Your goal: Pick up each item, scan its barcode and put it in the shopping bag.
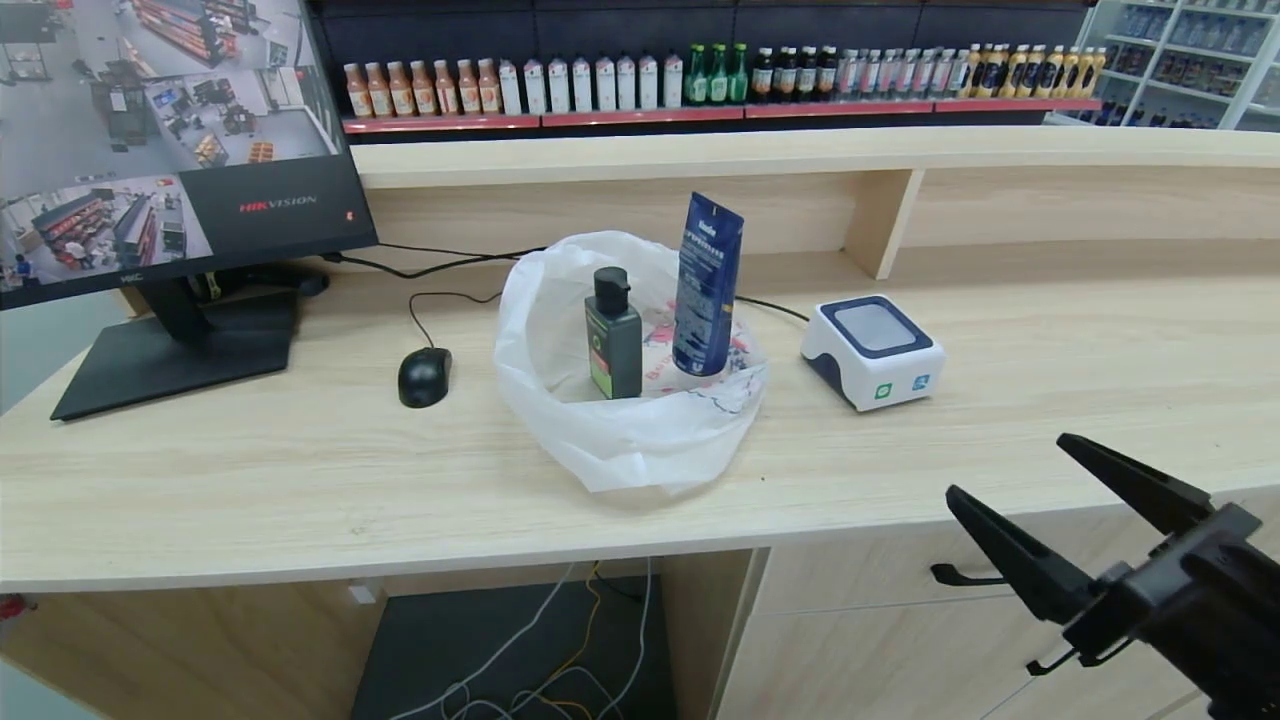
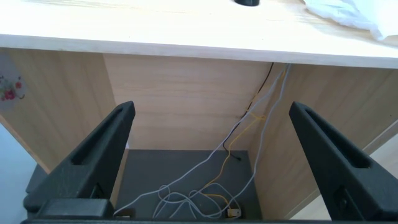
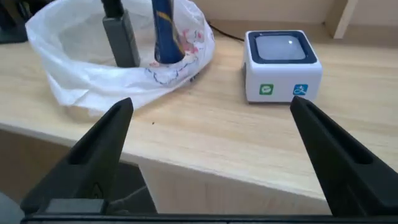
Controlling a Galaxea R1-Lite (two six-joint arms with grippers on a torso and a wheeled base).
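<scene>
right gripper agape near shopping bag

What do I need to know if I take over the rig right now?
Left hand: open, empty, low in front of the counter, below its top.
Right hand: open, empty, before the counter's front edge, near the scanner.
Dark green bottle and blue tube stand in the shopping bag.
Done: both bagged. Left: whether they were scanned cannot be told; check.
</scene>
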